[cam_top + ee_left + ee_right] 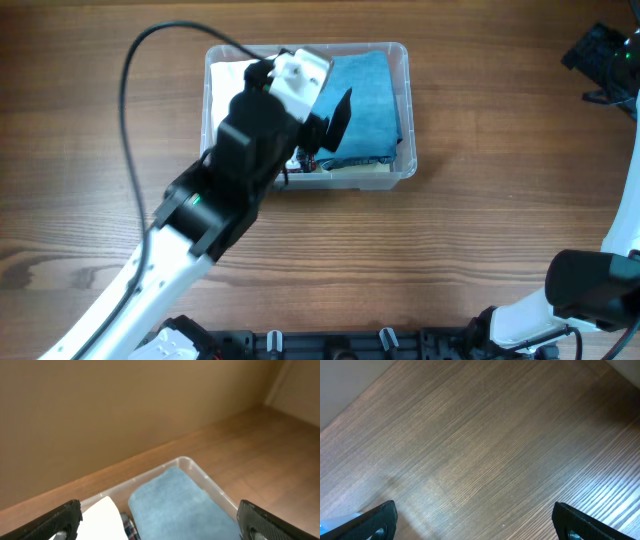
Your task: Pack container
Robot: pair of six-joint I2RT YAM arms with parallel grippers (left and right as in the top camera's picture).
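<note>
The container point(406, 100) is a clear plastic tub standing at the back middle of the wooden table. Inside it lie a folded blue cloth point(365, 105) on the right, a white cloth point(228, 75) on the left, and a bit of plaid fabric point(129, 527) between them. My left gripper point(325, 125) hovers over the tub, open, with nothing between its fingers point(60, 520). In the left wrist view the blue cloth point(175, 510) and the white cloth point(102, 520) sit below the open jaws. My right gripper point(480, 522) is open over bare wood, away from the tub.
The left arm's black cable point(135, 70) loops over the table to the left of the tub. My right gripper hovers at the back right corner. The right arm's base point(590, 285) is at the front right, and a black rail point(350, 345) runs along the front edge.
</note>
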